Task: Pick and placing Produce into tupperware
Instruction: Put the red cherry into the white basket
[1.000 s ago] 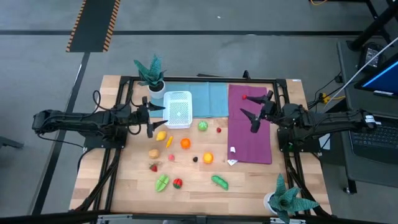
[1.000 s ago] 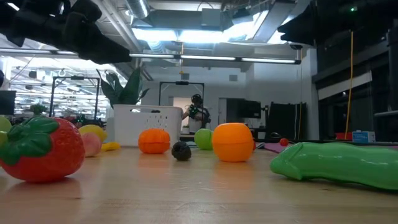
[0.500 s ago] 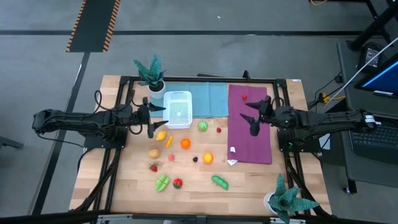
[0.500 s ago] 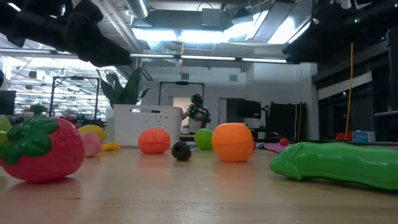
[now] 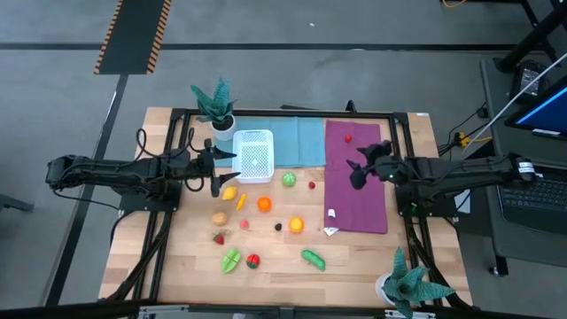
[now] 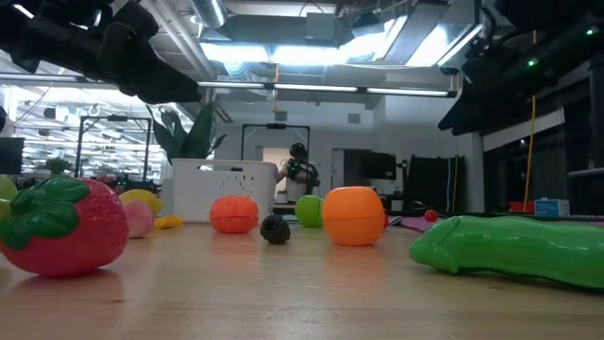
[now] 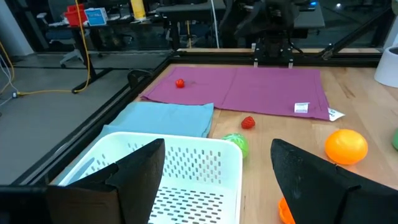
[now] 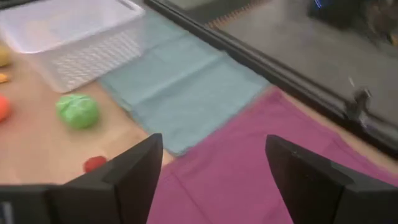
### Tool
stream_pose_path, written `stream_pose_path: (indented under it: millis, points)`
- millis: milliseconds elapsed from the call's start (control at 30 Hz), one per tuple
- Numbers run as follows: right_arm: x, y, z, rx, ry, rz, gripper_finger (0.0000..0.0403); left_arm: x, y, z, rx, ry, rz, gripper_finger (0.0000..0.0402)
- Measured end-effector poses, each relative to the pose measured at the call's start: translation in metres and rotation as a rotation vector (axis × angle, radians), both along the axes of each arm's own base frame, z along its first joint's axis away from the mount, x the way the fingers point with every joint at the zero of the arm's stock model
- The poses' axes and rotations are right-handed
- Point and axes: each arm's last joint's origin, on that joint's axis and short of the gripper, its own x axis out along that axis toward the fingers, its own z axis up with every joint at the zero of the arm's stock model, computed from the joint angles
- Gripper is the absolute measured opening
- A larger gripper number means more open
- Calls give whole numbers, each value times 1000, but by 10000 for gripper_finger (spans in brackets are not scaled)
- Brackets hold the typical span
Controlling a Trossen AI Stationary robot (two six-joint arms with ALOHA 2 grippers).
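The white tupperware sits at the table's far middle, its near wall just ahead of my left gripper, which is open and hovers at its left. Produce lies scattered on the wood: a green piece, oranges, yellow pieces, a strawberry, a green cucumber, and a small red piece on the purple cloth. My right gripper is open above the purple cloth, with the green piece and a small red one ahead of it.
A blue cloth lies beside the purple cloth. Teal-leaved potted plants stand at the far left and the near right corner. A black frame runs round the table. A person shows far off in the room.
My right gripper has moved down over the purple cloth and turned about its wrist, staying open. My left gripper and the produce have kept still.
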Motion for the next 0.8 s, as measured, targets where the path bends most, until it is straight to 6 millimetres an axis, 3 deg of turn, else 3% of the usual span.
stream_pose_path:
  millis: [300,567,800]
  points:
    - [21,-18,15,109,102,-141,287,0,0,0,0,-1,0,286]
    - [45,-48,23,316,247,-309,287,0,0,0,1,-1,0,286]
    - [60,-72,23,362,380,-289,287,0,0,0,1,0,0,286]
